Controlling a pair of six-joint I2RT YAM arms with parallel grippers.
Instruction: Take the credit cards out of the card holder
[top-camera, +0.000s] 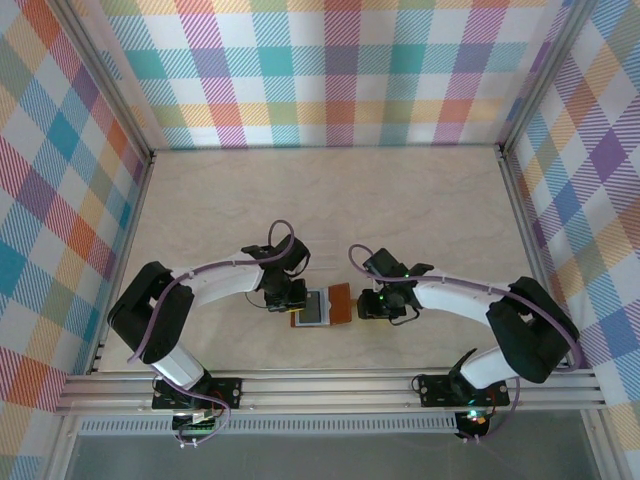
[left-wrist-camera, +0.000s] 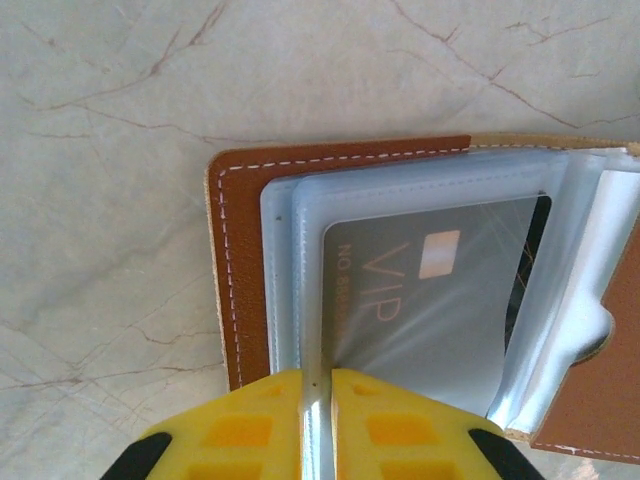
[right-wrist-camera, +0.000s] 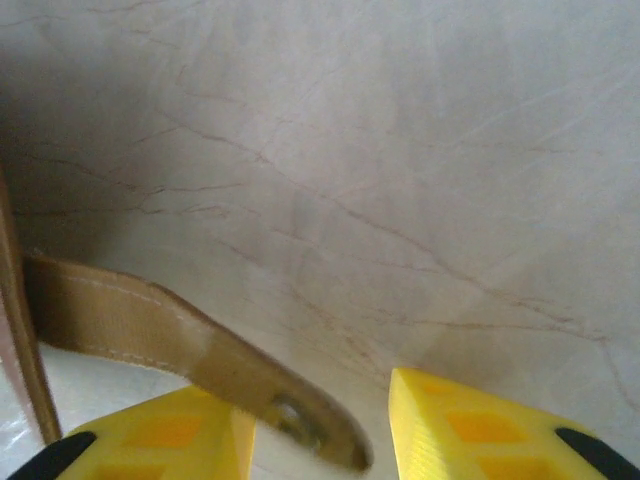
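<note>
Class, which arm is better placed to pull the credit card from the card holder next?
Likely left: the left gripper pinches the card holder beside the credit card; the right gripper sits open around the strap.

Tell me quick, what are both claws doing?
Left gripper: closed on the card holder's pocket edge.
Right gripper: open, over the strap tab.

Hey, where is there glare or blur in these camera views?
Left wrist view: white glare streaks across the clear pocket over the grey VIP card, print readable. Right wrist view: the strap tab goes soft toward its snap end, and shadow darkens the table at upper left.
</note>
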